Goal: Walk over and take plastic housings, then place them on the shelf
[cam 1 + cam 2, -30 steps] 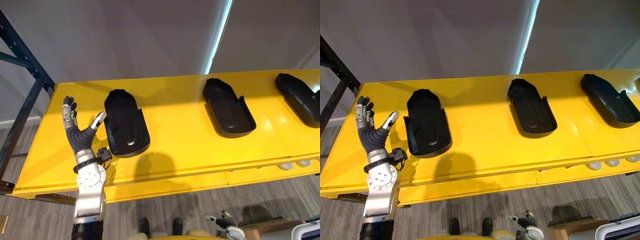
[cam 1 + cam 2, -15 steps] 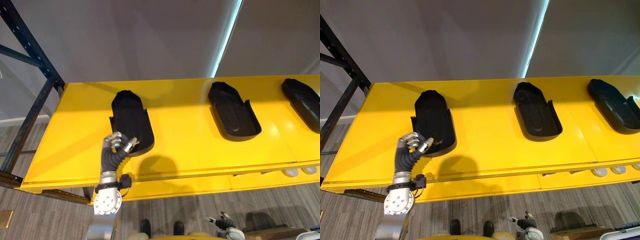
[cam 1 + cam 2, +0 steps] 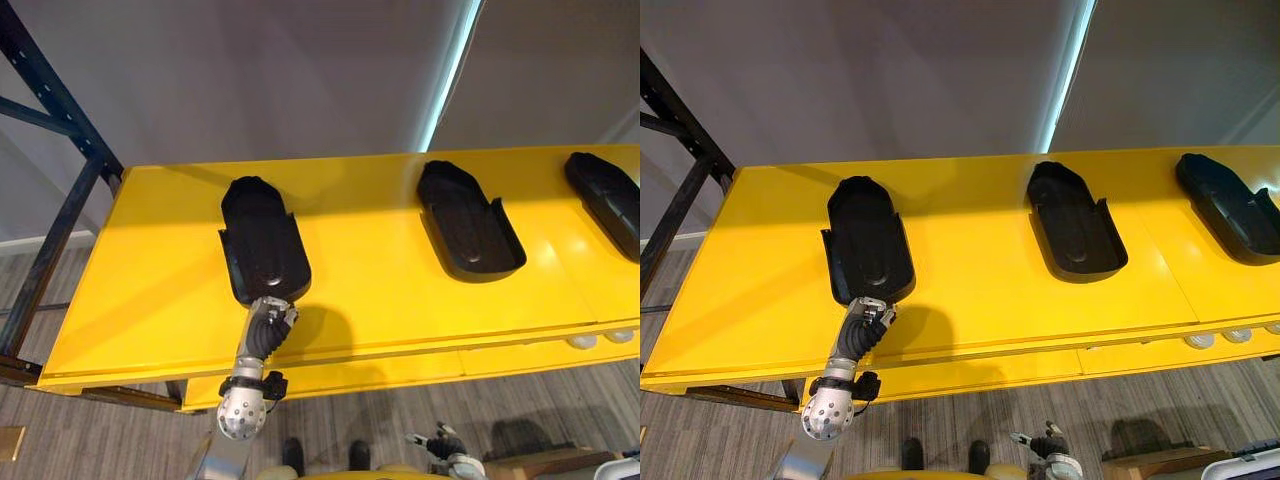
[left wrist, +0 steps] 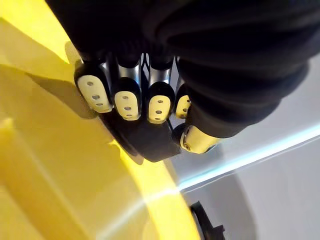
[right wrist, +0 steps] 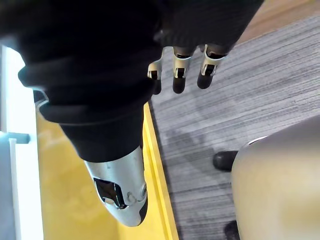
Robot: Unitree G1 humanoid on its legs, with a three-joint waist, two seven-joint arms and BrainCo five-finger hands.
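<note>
Housings, 3 of them in black plastic, are seen spread well apart along the yellow shelf [image 3: 150, 280]. The left housing [image 3: 262, 240] is laid toward the shelf's left end, the middle housing [image 3: 468, 220] is set further right, and the right housing [image 3: 608, 195] is cut off by the view's edge. The left hand [image 3: 266, 325] is found at the left housing's near end, close to the shelf's front edge. Its fingers [image 4: 125, 100] are curled onto that dark end with the thumb [image 4: 197, 139] tucked against it, but no grip is held there. The right hand [image 5: 182, 60] is hung low over the grey floor [image 5: 240, 100], fingers loose, nothing carried.
</note>
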